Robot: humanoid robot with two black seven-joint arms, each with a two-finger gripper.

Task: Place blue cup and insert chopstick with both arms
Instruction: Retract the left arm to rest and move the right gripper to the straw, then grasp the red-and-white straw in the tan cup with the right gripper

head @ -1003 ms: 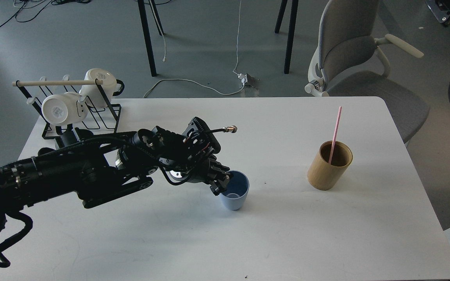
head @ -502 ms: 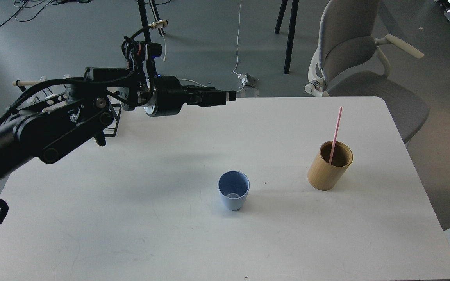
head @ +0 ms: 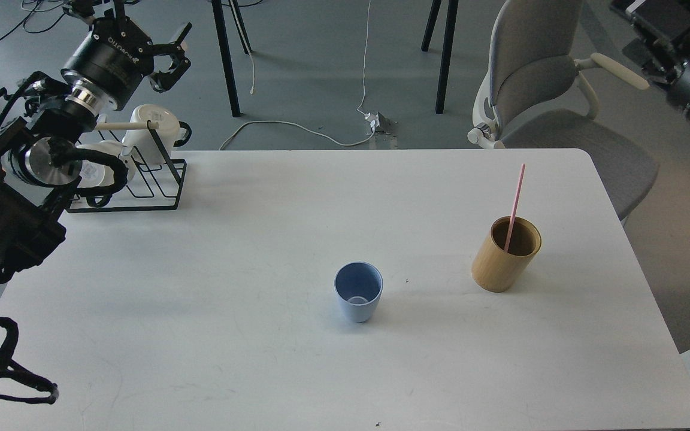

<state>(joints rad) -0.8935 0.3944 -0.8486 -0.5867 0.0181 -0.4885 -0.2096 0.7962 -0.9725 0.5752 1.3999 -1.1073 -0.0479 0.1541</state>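
The blue cup (head: 358,291) stands upright and empty on the white table (head: 261,371), just right of its middle. The pink chopstick (head: 514,203) leans inside the tan bamboo cylinder (head: 504,263) to the cup's right. My left gripper (head: 172,55) is raised high at the far left, above the mug rack, open and empty, far from the cup. My right arm shows only at the top right corner. Its gripper end (head: 638,18) is dark and partly cut off by the edge, high above the chair.
A black wire rack (head: 141,185) with a wooden rod and two white mugs (head: 153,123) stands at the table's back left corner, under my left arm. A grey chair (head: 536,72) stands behind the table's right side. Cables lie on the floor.
My left gripper let go of the blue cup, lifted, and swung back up and left over the rack. The cup stays upright. My right arm has come into view at the top right.
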